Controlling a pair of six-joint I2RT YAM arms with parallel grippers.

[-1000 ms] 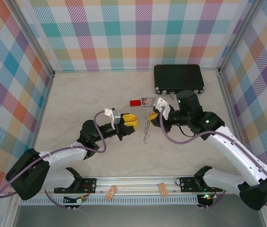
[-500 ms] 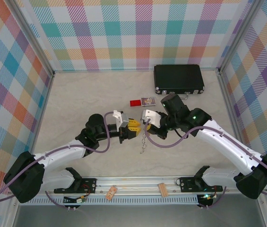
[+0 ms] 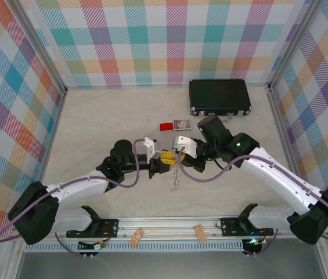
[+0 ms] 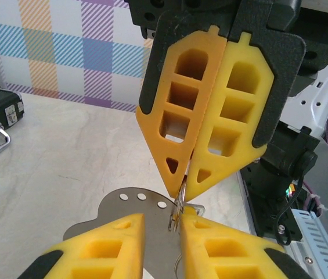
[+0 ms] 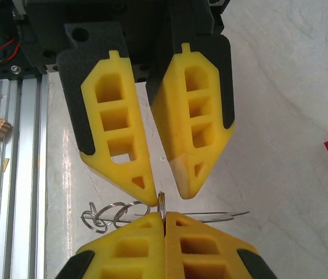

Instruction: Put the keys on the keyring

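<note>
My right gripper (image 3: 180, 152) (image 5: 164, 216) is shut on the keyring (image 5: 162, 201), a thin silver ring held edge-on between its yellow tips above the table. A string of small silver rings (image 3: 176, 175) (image 5: 110, 214) hangs from it. My left gripper (image 3: 166, 159) (image 4: 162, 218) faces the right one tip to tip, jaws apart, with the ring (image 4: 179, 210) against its right finger. A flat grey metal plate (image 4: 130, 204) with three small holes lies behind the left fingers. I cannot make out the keys.
A black case (image 3: 219, 96) lies at the back right. A small red rectangle (image 3: 166, 126) and a little card (image 3: 181, 124) sit just behind the grippers. Two tan wooden blocks (image 3: 136, 236) (image 3: 199, 232) rest on the front rail. Checked walls close three sides.
The left gripper has moved right to meet the right gripper, and its jaws have narrowed. The right gripper carried the ring leftward, then held still.
</note>
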